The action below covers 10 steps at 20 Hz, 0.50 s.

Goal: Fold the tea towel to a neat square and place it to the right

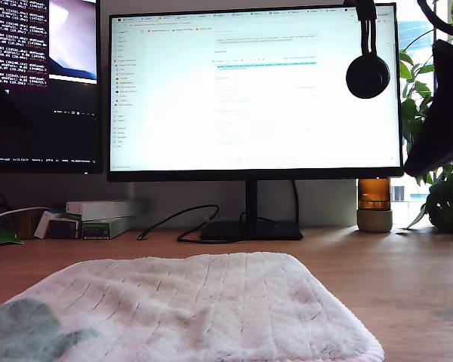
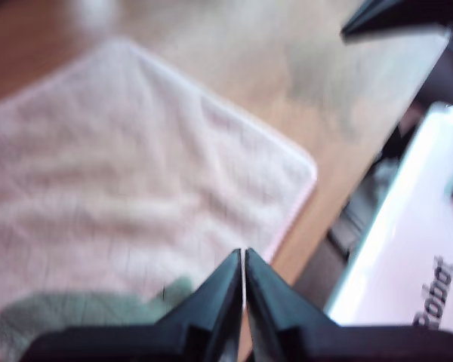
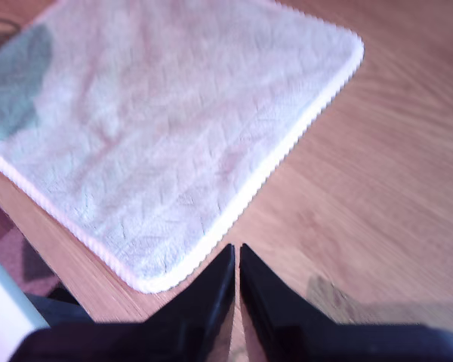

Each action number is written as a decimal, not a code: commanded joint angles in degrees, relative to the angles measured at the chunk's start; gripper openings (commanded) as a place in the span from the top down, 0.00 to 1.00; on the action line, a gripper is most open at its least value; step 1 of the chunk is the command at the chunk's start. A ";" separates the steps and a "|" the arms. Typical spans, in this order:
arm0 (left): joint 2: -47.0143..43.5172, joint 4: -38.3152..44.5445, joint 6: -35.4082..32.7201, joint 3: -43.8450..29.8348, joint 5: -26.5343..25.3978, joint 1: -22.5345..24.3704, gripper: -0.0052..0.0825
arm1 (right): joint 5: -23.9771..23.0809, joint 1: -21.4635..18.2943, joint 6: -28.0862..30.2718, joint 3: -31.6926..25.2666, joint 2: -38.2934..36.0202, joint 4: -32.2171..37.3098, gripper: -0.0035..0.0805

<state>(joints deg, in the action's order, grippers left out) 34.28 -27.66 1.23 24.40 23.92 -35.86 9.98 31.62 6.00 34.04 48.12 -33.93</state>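
Observation:
The tea towel (image 1: 196, 302) lies flat on the wooden desk at the front of the exterior view. It is fluffy, off-white and quilted, with a green patch (image 1: 30, 324) at that view's lower left. In the first wrist view my first gripper (image 2: 243, 255) is shut and empty, hovering over the tea towel (image 2: 136, 188) near its pink edge. In the second wrist view my second gripper (image 3: 236, 249) is shut and empty above bare wood, just off a rounded corner of the tea towel (image 3: 158, 136).
A large monitor (image 1: 253, 90) on a stand (image 1: 251, 226) and a second monitor (image 1: 38, 75) line the back of the desk. Headphones (image 1: 368, 72), an amber jar (image 1: 374, 204), a plant (image 1: 438, 196), small boxes (image 1: 98, 219) and a black cable (image 1: 181, 222) are there too. A dark arm part (image 1: 442, 113) hangs at the exterior view's right.

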 commanded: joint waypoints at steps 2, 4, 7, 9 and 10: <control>-0.17 -4.28 -5.40 3.96 -0.46 -0.07 0.95 | -0.07 0.24 0.66 -0.28 0.09 0.83 0.97; -0.15 -7.17 -8.46 5.20 -0.90 -0.07 0.93 | 1.33 0.70 6.69 -0.24 0.09 1.09 0.97; 0.37 -10.32 -15.78 5.35 -1.31 -0.59 0.93 | 2.27 2.91 18.27 -0.24 0.11 1.68 0.97; 2.49 -11.50 -19.63 5.35 -3.26 -1.18 0.85 | 2.05 4.04 28.63 -0.24 0.94 1.88 0.97; 4.09 -12.24 -22.43 5.35 -4.31 -1.60 0.77 | 2.08 4.76 32.54 -0.24 1.97 1.86 0.94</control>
<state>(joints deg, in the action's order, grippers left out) 36.58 -39.59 -19.33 30.50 20.10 -37.10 12.05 35.88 35.40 34.04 48.64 -32.32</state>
